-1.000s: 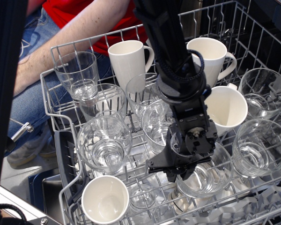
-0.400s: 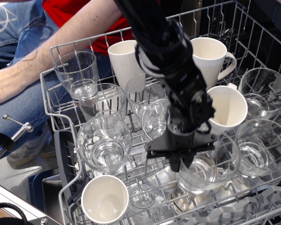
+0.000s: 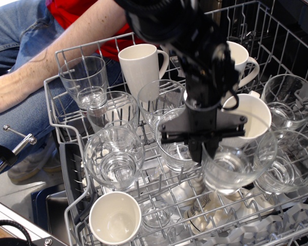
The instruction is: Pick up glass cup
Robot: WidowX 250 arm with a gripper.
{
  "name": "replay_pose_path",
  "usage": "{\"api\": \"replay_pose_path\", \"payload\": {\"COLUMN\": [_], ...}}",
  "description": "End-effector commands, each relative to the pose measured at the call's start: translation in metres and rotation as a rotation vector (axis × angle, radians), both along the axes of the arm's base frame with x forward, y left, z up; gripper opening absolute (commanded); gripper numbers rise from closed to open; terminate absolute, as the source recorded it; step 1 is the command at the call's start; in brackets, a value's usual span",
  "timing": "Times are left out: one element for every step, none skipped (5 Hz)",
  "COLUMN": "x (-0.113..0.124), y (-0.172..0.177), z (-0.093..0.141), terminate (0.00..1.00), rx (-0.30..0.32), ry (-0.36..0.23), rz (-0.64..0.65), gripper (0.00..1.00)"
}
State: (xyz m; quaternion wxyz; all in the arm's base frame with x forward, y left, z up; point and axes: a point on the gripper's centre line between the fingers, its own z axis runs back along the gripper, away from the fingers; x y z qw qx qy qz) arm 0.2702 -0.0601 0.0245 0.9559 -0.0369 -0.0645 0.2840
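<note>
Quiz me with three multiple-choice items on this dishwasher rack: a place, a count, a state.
1. Where over the rack is the gripper? A back-left corner B right of centre C beyond its edge
2. How many white mugs? A two B four C seven
3. What is the gripper doing? A hanging open B clamping the rim of the glass cup C holding a mug
B, it hangs just right of the middle; B, two behind, one mid-right, one front-left; B, fingers pinch the rim.
</note>
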Motion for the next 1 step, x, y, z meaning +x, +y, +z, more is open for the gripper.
{"api": "replay_pose_path", "payload": {"x": [0.019], "y": [0.0018], "z": [0.0834], "terminate": [1.0], "rx": [-0.027], "ry": [0.009], "rz": [-0.062], "gripper": [0.0]}}
